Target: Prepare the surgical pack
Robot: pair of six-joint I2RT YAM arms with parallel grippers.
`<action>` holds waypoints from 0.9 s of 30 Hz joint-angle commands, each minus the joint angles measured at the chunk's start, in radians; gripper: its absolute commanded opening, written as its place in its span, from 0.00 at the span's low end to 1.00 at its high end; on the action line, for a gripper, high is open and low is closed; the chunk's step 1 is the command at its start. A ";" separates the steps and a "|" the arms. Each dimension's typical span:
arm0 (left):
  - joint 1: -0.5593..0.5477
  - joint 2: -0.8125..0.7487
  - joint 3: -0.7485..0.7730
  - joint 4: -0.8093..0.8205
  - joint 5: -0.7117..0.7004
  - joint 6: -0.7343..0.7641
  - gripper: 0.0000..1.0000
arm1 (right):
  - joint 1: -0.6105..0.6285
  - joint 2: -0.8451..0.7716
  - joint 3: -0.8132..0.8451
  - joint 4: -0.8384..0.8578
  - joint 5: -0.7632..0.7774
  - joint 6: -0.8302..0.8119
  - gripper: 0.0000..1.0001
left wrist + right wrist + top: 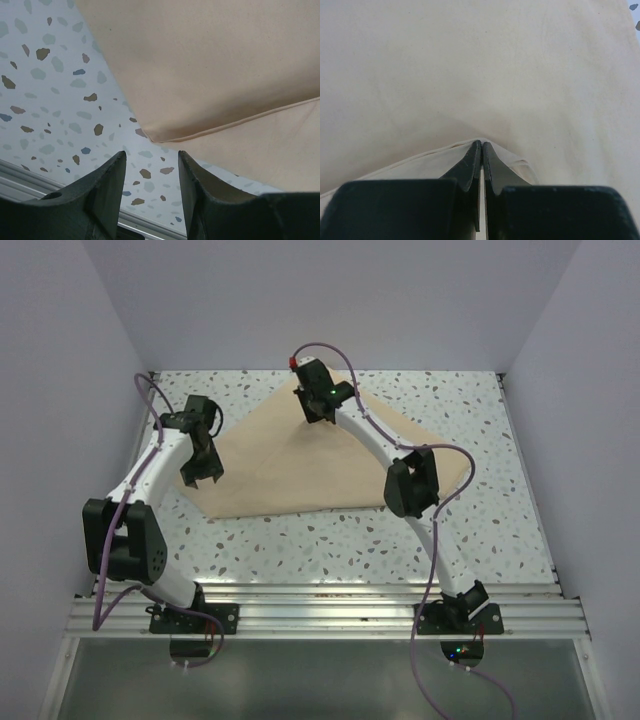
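One cloth, two arms, two claws: that is the count from where I stand. The surgical pack point(300, 470) is a single tan sheet spread out on the speckled table point(330, 540). It lies from the middle of the surface up towards twelve o'clock, with a point at the far end and its widest corners out at nine and three.

The right gripper point(318, 412) sits over the twelve o'clock part of the sheet. In its own camera, the right gripper point(482, 145) has its two fingers pressed tight together. A small puckered bit of the cloth's hemmed edge is pinched at their tips, and plain tan fabric point(470, 65) fills everything beyond.

The left gripper point(200, 478) hangs at the sheet's nine o'clock corner. In the left wrist view its fingers point(112, 185) stand apart and hold nothing, with bare speckled tabletop point(50, 100) showing between them. A hemmed edge of the cloth point(210, 70) lies just past the tips, towards one o'clock, with a second layer of the same fabric under it.

I count two purple cables, one looping along each arm. Two green lights glow on the right arm, one at the wrist and one at the base. A ribbed metal rail point(320, 605) runs along the six o'clock edge, and both bases are bolted to it.
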 commanded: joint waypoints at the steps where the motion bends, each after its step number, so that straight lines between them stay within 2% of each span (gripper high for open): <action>1: 0.012 0.012 0.037 0.034 -0.013 0.027 0.50 | -0.015 0.013 0.048 0.060 0.023 -0.004 0.00; 27: 0.084 0.070 0.108 0.022 -0.015 0.057 0.51 | -0.048 0.099 0.031 0.105 0.024 0.042 0.00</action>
